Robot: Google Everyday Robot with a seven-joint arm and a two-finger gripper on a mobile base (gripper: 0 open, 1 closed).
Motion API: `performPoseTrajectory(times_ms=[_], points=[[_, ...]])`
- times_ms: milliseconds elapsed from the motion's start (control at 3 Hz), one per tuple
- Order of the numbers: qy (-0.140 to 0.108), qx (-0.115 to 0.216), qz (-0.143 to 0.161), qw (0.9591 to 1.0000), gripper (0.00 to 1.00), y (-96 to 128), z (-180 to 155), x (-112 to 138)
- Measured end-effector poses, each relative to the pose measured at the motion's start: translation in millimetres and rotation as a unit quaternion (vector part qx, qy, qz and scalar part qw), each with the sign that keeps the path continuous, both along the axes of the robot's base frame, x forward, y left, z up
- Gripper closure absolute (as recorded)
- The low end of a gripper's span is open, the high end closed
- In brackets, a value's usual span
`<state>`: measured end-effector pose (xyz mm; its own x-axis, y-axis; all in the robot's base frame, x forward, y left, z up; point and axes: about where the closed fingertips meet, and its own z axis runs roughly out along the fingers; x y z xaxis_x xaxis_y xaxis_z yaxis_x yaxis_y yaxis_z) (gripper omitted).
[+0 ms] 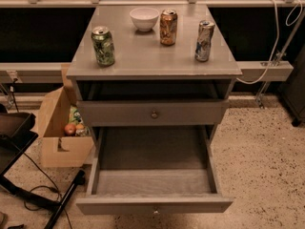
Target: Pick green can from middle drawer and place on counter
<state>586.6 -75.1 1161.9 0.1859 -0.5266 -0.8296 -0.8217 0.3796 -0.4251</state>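
The green can (pixel 103 45) stands upright on the counter (pixel 152 56), near its front left corner. The middle drawer (pixel 153 175) is pulled wide open below and I see nothing inside it. The drawer above (pixel 153 112) is closed. My gripper and arm are out of the camera view.
A white bowl (pixel 144 18), an orange-gold can (pixel 168 27) and a silver-blue can (pixel 204 40) stand on the counter's back and right. A cardboard box (pixel 59 128) with fruit sits on the floor at the left, beside a black stand with cables (pixel 28 175).
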Motion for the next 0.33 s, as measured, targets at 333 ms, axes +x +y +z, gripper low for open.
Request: performPoseTrajectory(times_ms=[333], points=[[-0.052, 0.025, -0.047, 0.9972, 0.00, 2.7, 40.0, -61.2]])
